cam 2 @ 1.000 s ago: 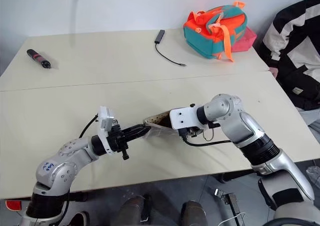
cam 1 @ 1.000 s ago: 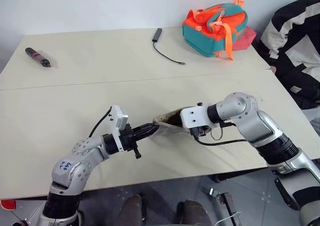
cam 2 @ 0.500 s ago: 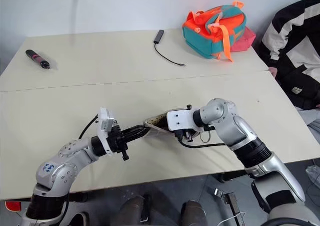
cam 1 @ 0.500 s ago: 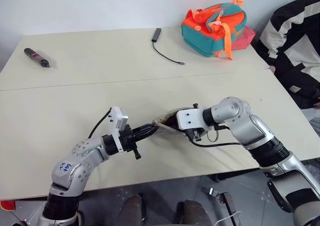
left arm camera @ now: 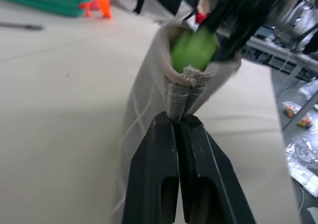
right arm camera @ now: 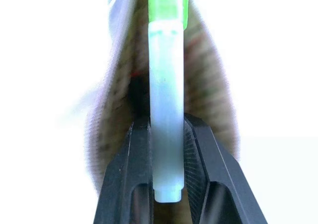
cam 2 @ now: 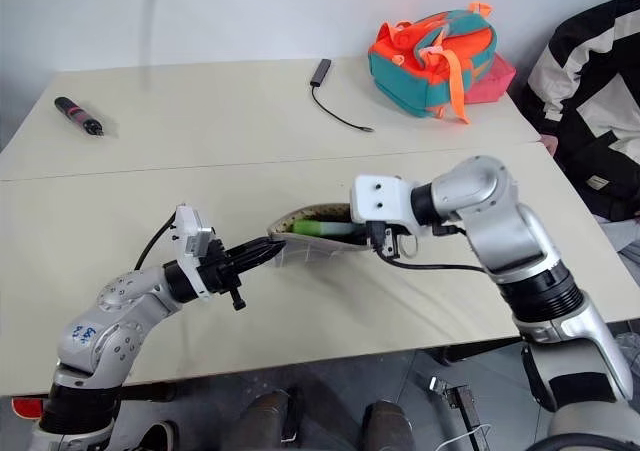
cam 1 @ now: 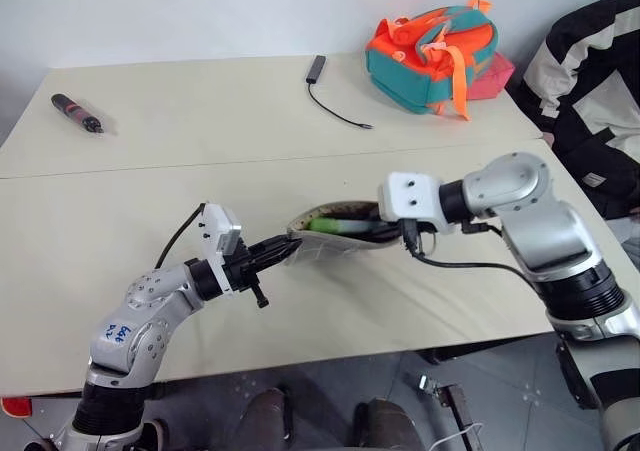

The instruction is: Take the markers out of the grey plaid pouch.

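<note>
Left hand [cam 1: 288,245] clamped together on pouch [cam 1: 335,239] end seam, pouch at its 3 o'clock, raised off counter [cam 1: 120,211]. Blue handwriting on left arm, unreadable. Green marker [cam 1: 335,225] lies 9-to-3 in pouch mouth; right hand [cam 1: 388,233] clamped on its pale end.

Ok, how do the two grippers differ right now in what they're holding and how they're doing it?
The left gripper is shut on the pouch, pinching its end seam; the right gripper is shut on the green marker. The left one's jaws meet flat on thin fabric; the right one's stay parted by the marker's barrel. The left works from the pouch's left end, the right at its open mouth. Both have a firm hold.
</note>
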Motion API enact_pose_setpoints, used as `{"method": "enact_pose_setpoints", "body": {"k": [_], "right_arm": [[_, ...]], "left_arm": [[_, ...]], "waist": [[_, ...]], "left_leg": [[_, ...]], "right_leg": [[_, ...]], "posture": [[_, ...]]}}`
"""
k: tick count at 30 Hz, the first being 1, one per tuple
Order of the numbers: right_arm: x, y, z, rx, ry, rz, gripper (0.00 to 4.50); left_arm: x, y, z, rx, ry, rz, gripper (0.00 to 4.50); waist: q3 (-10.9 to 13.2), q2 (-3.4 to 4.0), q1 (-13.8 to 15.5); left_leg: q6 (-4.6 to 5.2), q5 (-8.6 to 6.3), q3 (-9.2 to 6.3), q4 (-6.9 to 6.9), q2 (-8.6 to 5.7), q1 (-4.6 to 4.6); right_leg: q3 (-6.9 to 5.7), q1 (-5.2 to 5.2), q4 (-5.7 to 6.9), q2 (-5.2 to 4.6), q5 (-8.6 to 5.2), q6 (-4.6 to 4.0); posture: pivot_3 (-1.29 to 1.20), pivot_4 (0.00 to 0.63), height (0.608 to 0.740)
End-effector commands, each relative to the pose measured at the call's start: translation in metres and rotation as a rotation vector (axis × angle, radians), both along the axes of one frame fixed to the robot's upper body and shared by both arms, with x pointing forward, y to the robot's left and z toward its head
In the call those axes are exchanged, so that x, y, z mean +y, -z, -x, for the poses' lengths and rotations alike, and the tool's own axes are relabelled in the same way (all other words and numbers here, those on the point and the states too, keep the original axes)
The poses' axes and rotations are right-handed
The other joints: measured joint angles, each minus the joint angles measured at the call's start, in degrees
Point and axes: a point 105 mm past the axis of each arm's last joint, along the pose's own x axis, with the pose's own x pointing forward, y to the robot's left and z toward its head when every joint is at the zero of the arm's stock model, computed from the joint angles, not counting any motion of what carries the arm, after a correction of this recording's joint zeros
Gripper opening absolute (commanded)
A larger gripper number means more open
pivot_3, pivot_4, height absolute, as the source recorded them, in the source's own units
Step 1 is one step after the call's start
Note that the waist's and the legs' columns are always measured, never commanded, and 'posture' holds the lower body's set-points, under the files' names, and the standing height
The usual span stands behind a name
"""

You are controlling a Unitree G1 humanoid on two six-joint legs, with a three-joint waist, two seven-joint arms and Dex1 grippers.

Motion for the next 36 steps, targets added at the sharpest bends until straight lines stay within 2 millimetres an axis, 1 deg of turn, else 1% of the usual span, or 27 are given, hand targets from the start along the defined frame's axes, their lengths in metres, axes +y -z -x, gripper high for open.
{"method": "enact_pose_setpoints", "body": {"k": [1, 4, 5, 8, 11, 14, 16, 18, 20, 21, 22, 24, 26, 29, 31, 32, 36], "right_arm": [[-0.010, -0.019, 0.001, -0.051, 0.018, -0.034, 0.42], [-0.017, -0.030, 0.001, -0.043, 0.038, -0.111, 0.42], [-0.021, -0.038, 0.001, -0.049, 0.047, -0.132, 0.42], [-0.027, -0.055, -0.002, -0.084, 0.076, -0.190, 0.42], [-0.041, -0.068, -0.024, -0.238, 0.175, -0.195, 0.42], [-0.053, -0.066, -0.041, -0.271, 0.267, -0.201, 0.42], [-0.066, -0.059, -0.056, -0.322, 0.349, -0.160, 0.42], [-0.085, -0.037, -0.071, -0.377, 0.423, -0.045, 0.42], [-0.094, -0.017, -0.077, -0.369, 0.451, -0.004, 0.42], [-0.096, 0.000, -0.081, -0.347, 0.469, -0.011, 0.42], [-0.102, 0.019, -0.083, -0.354, 0.472, 0.043, 0.42], [-0.106, 0.041, -0.086, -0.324, 0.506, 0.019, 0.42], [-0.109, 0.053, -0.085, -0.300, 0.503, 0.046, 0.42], [-0.112, 0.064, -0.085, -0.219, 0.545, -0.006, 0.42], [-0.113, 0.067, -0.083, -0.180, 0.551, -0.024, 1.18], [-0.114, 0.066, -0.082, -0.176, 0.548, -0.026, 1.45], [-0.109, 0.051, -0.080, -0.152, 0.546, -0.096, 2.79]], "left_arm": [[0.004, -0.003, 0.000, -0.048, -0.013, -0.037, 0.00], [0.015, -0.003, -0.003, -0.061, -0.049, -0.052, 0.00], [0.018, -0.003, -0.004, -0.059, -0.064, -0.050, 0.00], [0.021, -0.004, -0.005, -0.059, -0.073, -0.041, 0.00], [0.017, -0.002, -0.003, -0.052, -0.059, -0.035, 0.00], [0.013, 0.000, -0.001, -0.050, -0.045, -0.034, 0.00], [0.009, -0.001, 0.000, -0.047, -0.035, -0.022, 0.00], [0.008, -0.002, 0.001, -0.051, -0.029, -0.017, 0.00], [0.007, -0.003, 0.002, -0.047, -0.025, -0.011, 0.00], [0.007, -0.003, 0.002, -0.047, -0.024, -0.010, 0.00], [0.007, -0.003, 0.003, -0.046, -0.023, -0.011, 0.00], [0.007, -0.003, 0.003, -0.046, -0.023, -0.012, 0.00], [0.007, -0.003, 0.004, -0.045, -0.022, -0.012, 0.00], [0.006, -0.003, 0.005, -0.041, -0.022, -0.007, 0.00], [0.006, -0.003, 0.005, -0.041, -0.021, -0.007, 0.00], [0.005, -0.003, 0.005, -0.039, -0.019, -0.006, 0.00], [0.003, -0.002, 0.006, -0.036, -0.012, -0.003, 0.00]], "waist": [[0.0, -0.01, 0.1], [0.0, -0.01, 0.0], [0.0, -0.01, 0.0], [0.0, -0.01, 0.0], [0.0, 0.00, -0.2], [0.0, -0.01, -0.2], [0.0, -0.01, -0.1], [0.0, -0.01, -0.1], [0.0, -0.01, -0.1], [0.0, -0.01, -0.1], [0.0, -0.01, 0.0], [0.0, -0.01, -0.1], [0.0, 0.03, -0.1], [0.1, 0.12, -0.3], [0.1, 0.12, -0.2], [0.1, 0.12, -0.2], [0.1, 0.12, -0.1]], "left_leg": [[0.01, 0.00, -0.02, 0.00, 0.00, -0.01], [0.01, -0.01, -0.01, 0.01, 0.00, -0.03], [0.01, -0.01, -0.01, 0.01, 0.00, -0.03], [0.02, -0.01, 0.00, 0.01, 0.00, -0.03], [0.02, -0.01, 0.02, 0.00, 0.02, -0.01], [0.01, -0.01, 0.03, 0.00, 0.01, -0.01], [0.01, -0.01, 0.05, 0.01, 0.01, -0.02], [0.02, 0.00, 0.05, 0.03, 0.00, -0.03], [0.02, 0.00, 0.05, 0.05, -0.02, -0.04], [0.03, 0.00, 0.05, 0.06, -0.02, -0.04], [0.03, 0.01, 0.05, 0.06, -0.02, -0.06], [0.03, 0.01, 0.02, 0.13, -0.02, -0.07], [0.06, 0.03, 0.04, 0.17, -0.01, -0.12], [0.09, 0.05, 0.03, 0.32, -0.01, -0.24], [0.09, 0.04, -0.05, 0.35, 0.01, -0.24], [0.08, 0.04, -0.05, 0.36, 0.01, -0.23], [0.09, 0.04, -0.06, 0.36, 0.00, -0.25]], "right_leg": [[-0.02, 0.01, -0.01, 0.00, 0.00, 0.00], [-0.02, 0.01, -0.04, 0.00, 0.01, 0.02], [-0.02, 0.00, -0.04, 0.00, 0.01, 0.01], [-0.02, 0.00, -0.04, 0.00, 0.01, 0.01], [-0.01, -0.01, -0.02, 0.01, 0.01, 0.01], [0.00, -0.01, -0.02, 0.00, 0.01, 0.01], [0.00, -0.02, -0.03, 0.00, 0.01, 0.01], [0.00, -0.01, -0.02, -0.01, 0.02, 0.02], [0.00, -0.01, -0.03, -0.01, 0.02, 0.03], [-0.01, 0.00, -0.03, -0.01, 0.02, 0.03], [-0.01, -0.02, -0.03, -0.01, 0.02, 0.04], [-0.04, 0.01, 0.00, -0.01, 0.02, 0.04], [-0.03, -0.01, -0.01, 0.00, 0.03, 0.04], [-0.03, -0.08, 0.04, 0.00, 0.04, 0.06], [-0.07, -0.05, 0.05, 0.02, 0.04, 0.06], [-0.07, -0.03, 0.05, 0.02, 0.04, 0.06], [-0.07, -0.03, 0.03, 0.01, 0.04, 0.06]], "posture": [[0.00, 0.150, 0.740], [0.00, 0.150, 0.740], [0.00, 0.150, 0.740], [0.00, 0.150, 0.740], [0.00, 0.150, 0.740], [0.00, 0.150, 0.740], [0.00, 0.150, 0.740], [0.00, 0.150, 0.740], [0.00, 0.150, 0.740], [0.00, 0.150, 0.740], [0.00, 0.150, 0.740], [0.00, 0.150, 0.740], [0.00, 0.150, 0.740], [0.00, 0.150, 0.740], [0.00, 0.150, 0.740], [0.00, 0.150, 0.740], [0.00, 0.150, 0.740]]}}
